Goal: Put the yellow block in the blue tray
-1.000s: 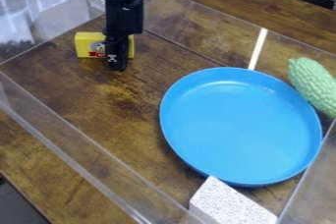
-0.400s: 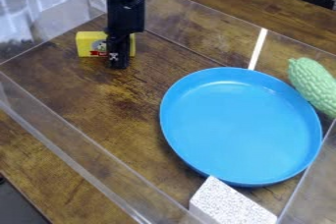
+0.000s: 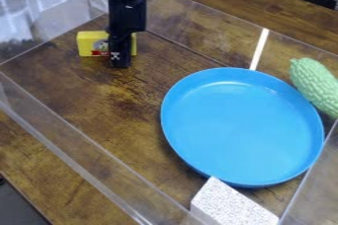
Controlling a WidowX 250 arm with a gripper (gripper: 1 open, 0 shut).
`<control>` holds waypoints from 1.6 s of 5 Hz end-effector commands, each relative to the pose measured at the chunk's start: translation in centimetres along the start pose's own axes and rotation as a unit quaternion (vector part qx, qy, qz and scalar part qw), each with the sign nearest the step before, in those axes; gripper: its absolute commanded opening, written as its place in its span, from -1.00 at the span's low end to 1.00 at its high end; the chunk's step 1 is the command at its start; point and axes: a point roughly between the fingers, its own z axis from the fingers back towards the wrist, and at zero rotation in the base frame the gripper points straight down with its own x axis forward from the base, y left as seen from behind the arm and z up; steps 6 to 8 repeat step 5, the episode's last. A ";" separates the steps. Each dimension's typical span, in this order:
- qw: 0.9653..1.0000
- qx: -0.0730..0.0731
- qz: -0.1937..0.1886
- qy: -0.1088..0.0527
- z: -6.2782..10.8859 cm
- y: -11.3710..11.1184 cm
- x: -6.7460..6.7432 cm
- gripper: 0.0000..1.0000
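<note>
Little has shifted since the earlier frames: arm and block have moved slightly up and to the right in the view, and the dish sits in the same spot as a second ago. The black robot gripper (image 3: 117, 59) hangs straight down at about eleven o'clock in the view, its jaws drawn fully together at the right end of the small yellow rectangular block (image 3: 90, 43), whose red-and-white label peeks out beside the fingertips. The fingers cover that end of the block, so the jaws look clamped on it, with the block resting on the dark wooden tabletop (image 3: 93, 111) and not lifted.

From the block, the large round bright-blue plastic tray (image 3: 243, 126) lies toward four o'clock, well apart from it and with nothing inside. A bumpy green oval object (image 3: 317, 84) rests at the tray's two o'clock edge, just beside its rim. A white speckled sponge block (image 3: 232, 205) sits at the tray's six o'clock side, touching or nearly touching the rim at the bottom of the view. Clear plastic walls (image 3: 53, 140) fence the work area, one running along the lower left, another across the back behind the arm.
</note>
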 end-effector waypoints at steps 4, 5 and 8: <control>1.000 0.022 0.006 -0.010 1.3 1.3 -0.2 -1.00; 1.000 0.022 0.006 -0.010 1.2 1.4 -0.1 -1.00; 1.000 0.022 0.006 -0.010 1.2 1.4 -0.1 -1.00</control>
